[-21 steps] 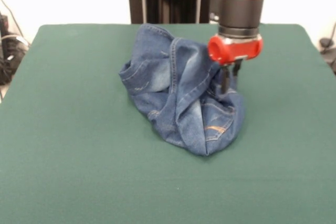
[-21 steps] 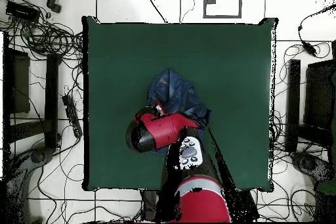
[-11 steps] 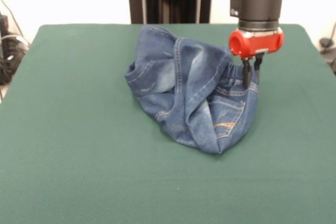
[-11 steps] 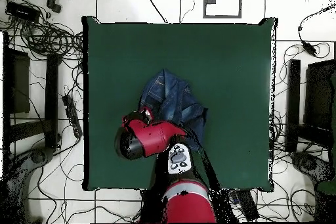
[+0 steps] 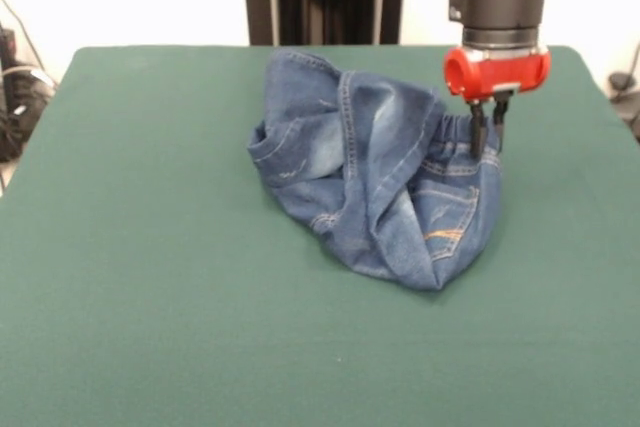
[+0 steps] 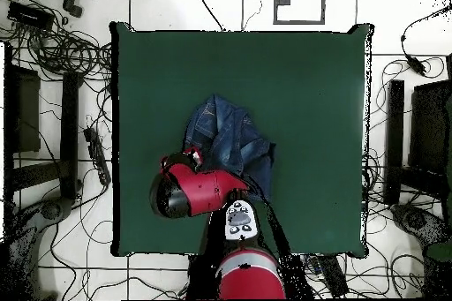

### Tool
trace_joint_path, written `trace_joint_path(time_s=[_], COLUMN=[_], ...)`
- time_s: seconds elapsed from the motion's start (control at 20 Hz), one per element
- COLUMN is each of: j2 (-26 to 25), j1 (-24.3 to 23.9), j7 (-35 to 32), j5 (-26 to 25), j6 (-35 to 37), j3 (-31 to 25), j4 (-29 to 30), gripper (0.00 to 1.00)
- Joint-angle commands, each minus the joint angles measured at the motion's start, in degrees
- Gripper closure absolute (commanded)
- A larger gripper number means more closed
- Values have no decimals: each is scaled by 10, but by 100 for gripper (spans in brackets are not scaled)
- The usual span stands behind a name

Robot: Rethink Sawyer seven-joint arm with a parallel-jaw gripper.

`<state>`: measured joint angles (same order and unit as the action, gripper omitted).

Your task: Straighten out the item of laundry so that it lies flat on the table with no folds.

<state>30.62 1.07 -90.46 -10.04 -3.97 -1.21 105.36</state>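
The hand [image 5: 487, 135], clamped on the jeans' [image 5: 380, 187] waistband, has dragged them sideways across the worktop [image 5: 150, 277]; they remain heavily bunched.

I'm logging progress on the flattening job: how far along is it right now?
Not much looks done: the jeans lie in a crumpled, folded heap on the table. In hand: the gripper is shut on the gathered waistband edge at the heap's right side. Left: spreading the legs and smoothing every fold flat.
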Motion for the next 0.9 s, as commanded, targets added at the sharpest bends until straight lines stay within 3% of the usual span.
trace_joint_path(time_s=[0.05, 0.3, 0.65, 0.9], j2=[43, 89, 70, 92], j1=[20, 45, 102, 124], j7=[-158, -136, -134, -137], j5=[58, 79, 104, 118], j6=[34, 109, 165, 208], j3=[-80, -45, 24, 42], j4=[62, 79, 37, 32], gripper=[100, 100, 100, 100])
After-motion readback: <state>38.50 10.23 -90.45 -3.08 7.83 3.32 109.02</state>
